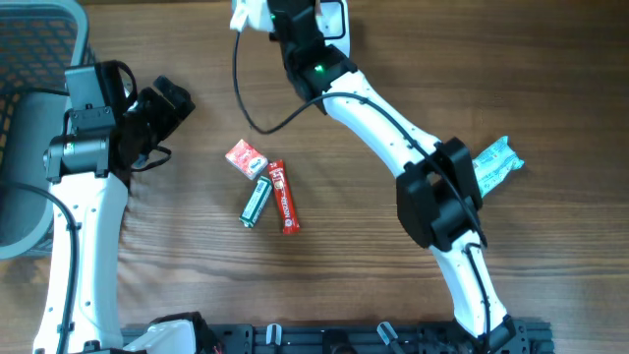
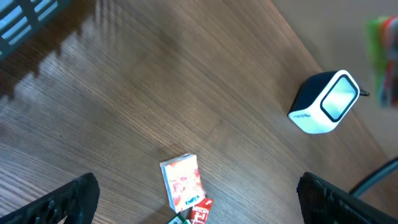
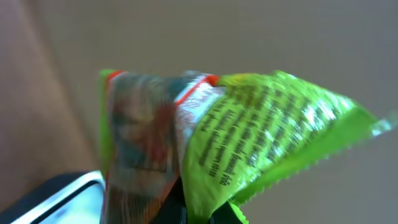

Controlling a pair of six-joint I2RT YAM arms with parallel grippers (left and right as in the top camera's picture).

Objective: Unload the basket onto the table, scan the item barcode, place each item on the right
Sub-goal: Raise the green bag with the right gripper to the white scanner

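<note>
My right gripper is shut on a green snack packet, which fills the right wrist view with its printed back facing the camera. A corner of the white-faced barcode scanner shows at the lower left there. From overhead, the right arm reaches out beside the scanner, with its gripper and the packet out of view. The left wrist view also shows the scanner, with the packet blurred at the right edge. My left gripper stands open and empty at the left.
A red-and-white pack, a green bar and a red stick pack lie together mid-table. A blue-and-white packet lies at the right. A grey basket sits at the far left corner. A black cable trails from the scanner.
</note>
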